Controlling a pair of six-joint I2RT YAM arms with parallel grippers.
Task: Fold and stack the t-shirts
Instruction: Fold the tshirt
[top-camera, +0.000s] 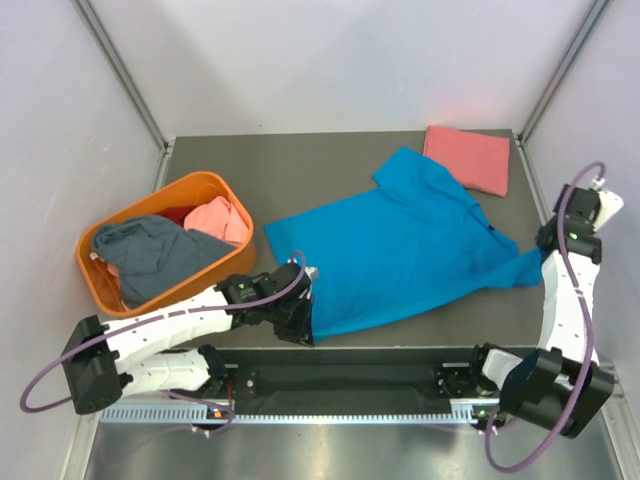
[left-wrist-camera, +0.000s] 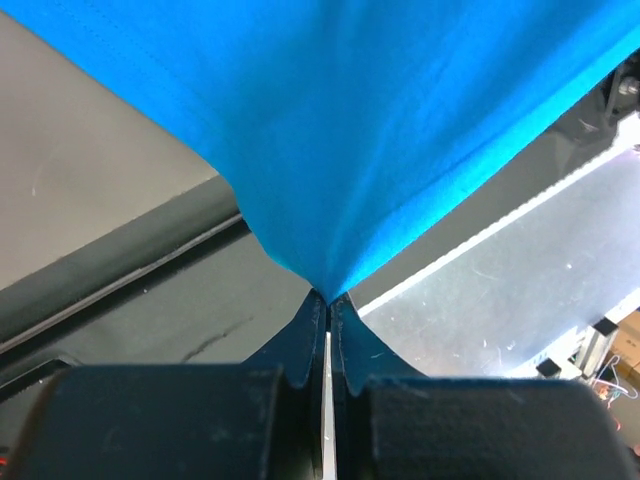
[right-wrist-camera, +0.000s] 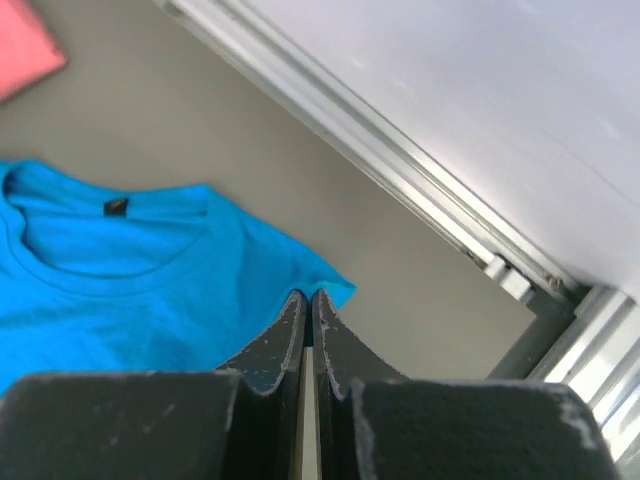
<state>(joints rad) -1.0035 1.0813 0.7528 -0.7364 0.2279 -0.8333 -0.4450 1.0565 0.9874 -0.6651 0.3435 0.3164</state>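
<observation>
A bright blue t-shirt (top-camera: 400, 240) lies spread across the middle of the dark table, collar toward the right. My left gripper (top-camera: 308, 300) is shut on its near-left hem, and in the left wrist view the blue cloth (left-wrist-camera: 350, 120) rises in a peak from the closed tips (left-wrist-camera: 328, 297). My right gripper (top-camera: 543, 258) is shut on the tip of the right sleeve, with the cloth (right-wrist-camera: 120, 290) flat beside the tips (right-wrist-camera: 308, 295). A folded salmon-pink t-shirt (top-camera: 467, 158) (right-wrist-camera: 25, 55) rests at the back right corner.
An orange basket (top-camera: 200, 180) at the left holds a crumpled grey-blue shirt (top-camera: 160, 255) and a salmon-pink one (top-camera: 222, 218). A metal rail (top-camera: 350, 410) runs along the near edge. The table's right edge frame (right-wrist-camera: 400, 170) is close to my right gripper.
</observation>
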